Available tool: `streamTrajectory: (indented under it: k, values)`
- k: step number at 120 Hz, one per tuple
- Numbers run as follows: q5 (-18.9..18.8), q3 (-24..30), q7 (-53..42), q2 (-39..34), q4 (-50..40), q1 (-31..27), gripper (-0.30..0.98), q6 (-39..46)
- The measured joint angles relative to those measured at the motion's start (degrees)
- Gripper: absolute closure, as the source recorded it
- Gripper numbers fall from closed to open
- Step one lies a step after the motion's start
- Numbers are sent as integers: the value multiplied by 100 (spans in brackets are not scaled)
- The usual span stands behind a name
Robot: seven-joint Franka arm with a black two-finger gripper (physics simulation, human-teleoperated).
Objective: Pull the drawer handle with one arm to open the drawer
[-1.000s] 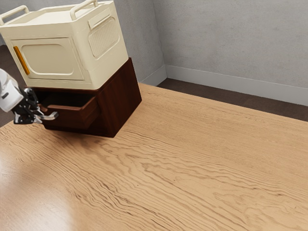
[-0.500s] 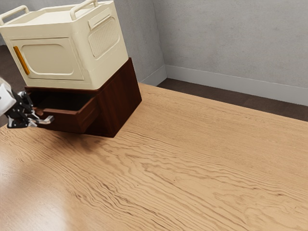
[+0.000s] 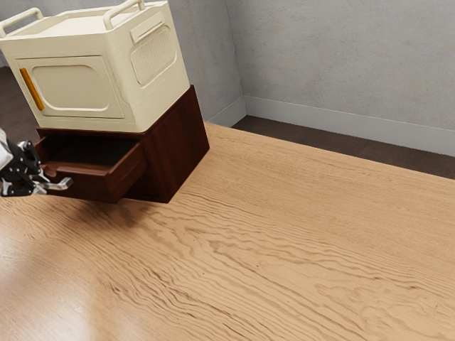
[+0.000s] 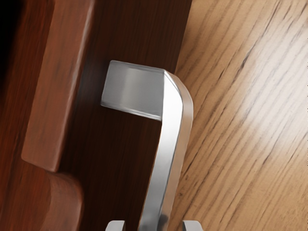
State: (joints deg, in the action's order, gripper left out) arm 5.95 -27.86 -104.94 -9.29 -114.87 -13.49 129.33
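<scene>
One black two-finger gripper (image 3: 37, 186) is at the single silver metal bar handle (image 3: 61, 184), mounted on the front of one dark reddish-brown wooden drawer (image 3: 85, 186). The two fingers (image 4: 192, 225) stand open, one on each side of the bar, with a gap showing between each and the metal. The drawer is pulled partly out of its one dark brown wooden cabinet (image 3: 174, 145), its inside visible from above.

On top of that cabinet sits one cream-coloured box-shaped unit (image 3: 149, 96), with one panelled door (image 3: 75, 85), one upright orange handle (image 3: 32, 89) and two raised cream rails (image 3: 124, 13) along its upper edges.

The cabinet stands on one counter (image 3: 284, 241) of light tan wood, strongly marked with wavy darker grain; a pale glare lies at the exterior view's lower left. Beyond it, two mottled grey walls (image 3: 341, 60) meet in a corner, with a pale skirting board (image 3: 341, 128) along the foot and a dark brown floor (image 3: 320, 145) below.
</scene>
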Motion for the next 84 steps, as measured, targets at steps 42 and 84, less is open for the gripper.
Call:
streamTrajectory:
  k: [42,84]
  values:
    - [-183,-93,-16,-778,-368,11,61,-30]
    - [-768,-473,-144,-1484,433,13,21,-2017]
